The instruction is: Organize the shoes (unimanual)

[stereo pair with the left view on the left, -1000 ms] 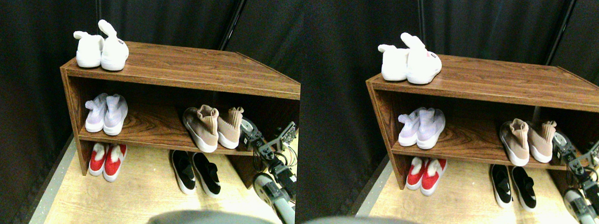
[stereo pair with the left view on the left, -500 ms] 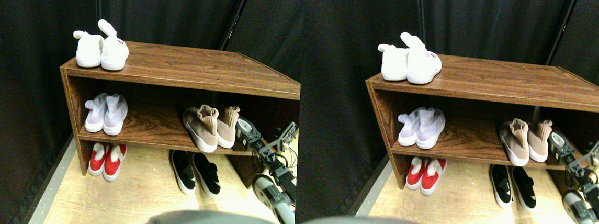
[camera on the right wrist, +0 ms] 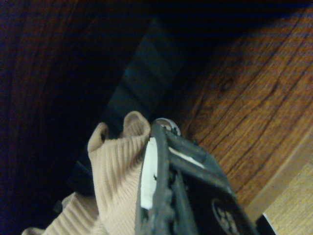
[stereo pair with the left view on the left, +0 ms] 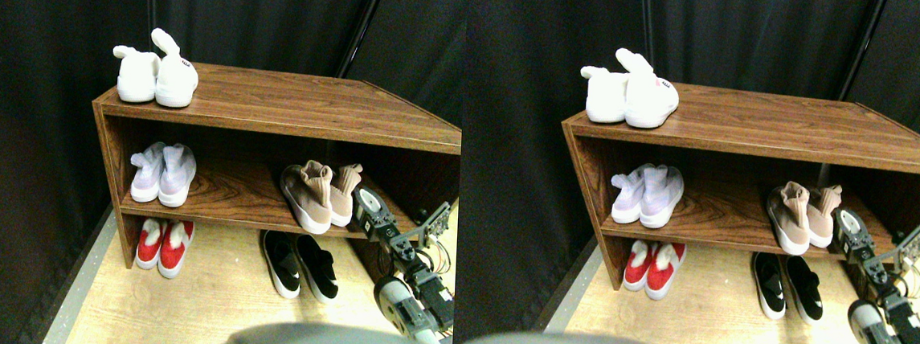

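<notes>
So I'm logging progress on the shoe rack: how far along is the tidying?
Looks done: white pair on top, lilac pair on the middle shelf, red pair and black slip-ons on the floor. In hand: the right gripper is against the right tan sneaker, beside its mate. Left: squaring that pair.

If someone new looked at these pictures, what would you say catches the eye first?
Probably the wooden shoe rack against the dark curtain, with white bunny slippers on its top left corner. Next, the right gripper on the middle shelf, close against the tan knit sneakers; the wrist view shows a ribbed collar beside its frame.
</notes>
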Action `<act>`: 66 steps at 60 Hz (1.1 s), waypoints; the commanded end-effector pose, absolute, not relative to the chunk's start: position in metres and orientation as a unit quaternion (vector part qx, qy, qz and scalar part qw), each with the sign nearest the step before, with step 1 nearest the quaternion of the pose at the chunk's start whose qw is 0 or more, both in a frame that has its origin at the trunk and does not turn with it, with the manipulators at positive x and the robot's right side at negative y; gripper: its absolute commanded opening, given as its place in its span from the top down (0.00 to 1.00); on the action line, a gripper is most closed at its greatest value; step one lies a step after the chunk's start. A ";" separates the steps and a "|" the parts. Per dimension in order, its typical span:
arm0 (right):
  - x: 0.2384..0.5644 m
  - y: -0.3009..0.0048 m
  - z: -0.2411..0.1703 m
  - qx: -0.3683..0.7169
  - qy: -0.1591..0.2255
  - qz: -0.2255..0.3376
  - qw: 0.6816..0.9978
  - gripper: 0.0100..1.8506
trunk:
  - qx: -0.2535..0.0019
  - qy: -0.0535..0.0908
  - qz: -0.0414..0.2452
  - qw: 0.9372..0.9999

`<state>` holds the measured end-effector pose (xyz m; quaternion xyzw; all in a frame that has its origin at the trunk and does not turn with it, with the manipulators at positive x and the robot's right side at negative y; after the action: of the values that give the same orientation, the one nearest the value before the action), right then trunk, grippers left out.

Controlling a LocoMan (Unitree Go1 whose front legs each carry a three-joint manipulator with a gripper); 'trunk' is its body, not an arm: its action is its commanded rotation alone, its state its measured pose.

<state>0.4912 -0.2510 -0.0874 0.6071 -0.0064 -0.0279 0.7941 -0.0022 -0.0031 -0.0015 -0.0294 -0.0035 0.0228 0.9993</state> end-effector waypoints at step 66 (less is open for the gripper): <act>0.449 -0.270 -0.041 0.564 -0.065 0.068 0.820 0.97 | -0.023 -0.003 0.016 1.000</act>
<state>0.4536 -0.2740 -0.0494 0.5584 -0.0554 0.0407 0.8267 0.0010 -0.0032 -0.0020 -0.0171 -0.0015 0.0132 0.9998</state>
